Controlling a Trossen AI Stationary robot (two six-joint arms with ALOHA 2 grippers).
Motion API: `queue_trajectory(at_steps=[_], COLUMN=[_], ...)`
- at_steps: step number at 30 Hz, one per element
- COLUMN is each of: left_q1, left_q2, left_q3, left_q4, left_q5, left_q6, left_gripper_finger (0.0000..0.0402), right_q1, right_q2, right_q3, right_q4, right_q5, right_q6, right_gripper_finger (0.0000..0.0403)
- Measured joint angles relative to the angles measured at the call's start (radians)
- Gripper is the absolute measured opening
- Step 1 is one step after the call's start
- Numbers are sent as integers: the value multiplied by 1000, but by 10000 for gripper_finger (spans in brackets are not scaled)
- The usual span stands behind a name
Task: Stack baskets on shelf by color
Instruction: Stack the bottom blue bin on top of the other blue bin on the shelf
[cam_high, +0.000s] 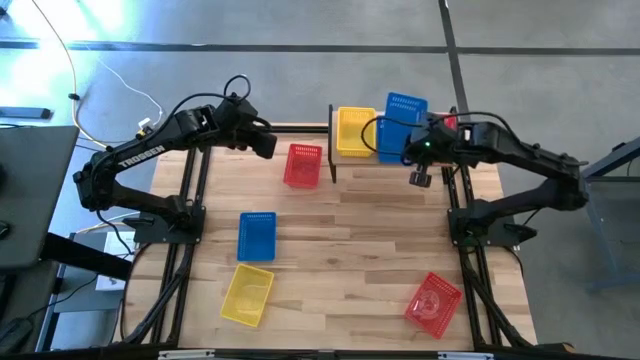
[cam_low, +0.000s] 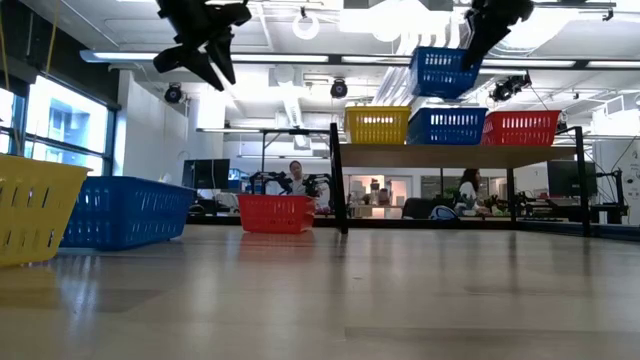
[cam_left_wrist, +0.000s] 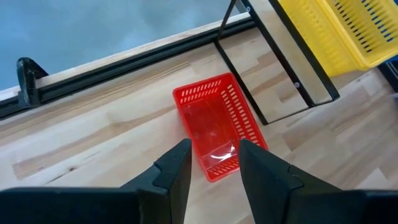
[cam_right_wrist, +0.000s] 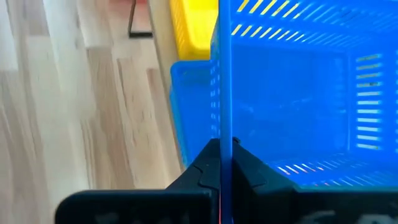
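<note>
The shelf carries a yellow basket, a blue basket and a red basket side by side. My right gripper is shut on a second blue basket, which hangs just above the shelf's blue one. High over the table's far left, my left gripper stands open above a red basket resting on its base on the table, just left of the shelf. My right gripper pinches one wall of the blue basket, one finger inside the basket and one outside. The fingers slant down from the table's near right side. The basket hangs clear of the blue basket on the shelf, opening up and nearly level.
A blue basket and a yellow basket lie on the table's near left. Another red basket lies near the right front corner. The shelf's black legs stand close to the red basket under my left gripper.
</note>
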Motion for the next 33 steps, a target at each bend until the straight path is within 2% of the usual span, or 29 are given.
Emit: queue_trajectory(at_steps=[8, 18, 33], left_q1=[0, -1, -1], left_q2=[0, 0, 0], left_q3=[0, 0, 0], left_q4=[0, -1, -1], left_q5=[10, 10, 9], left_q6=[-1, 4, 26], left_gripper_finger=[122, 122, 122], right_q1=[-14, -68, -79], right_q2=[-13, 21, 108], right_q3=[-33, -33, -33], right_q4=[-5, -6, -21], right_q5=[-10, -89, -89], right_q6=[-131, -122, -119], right_gripper_finger=[0, 0, 0])
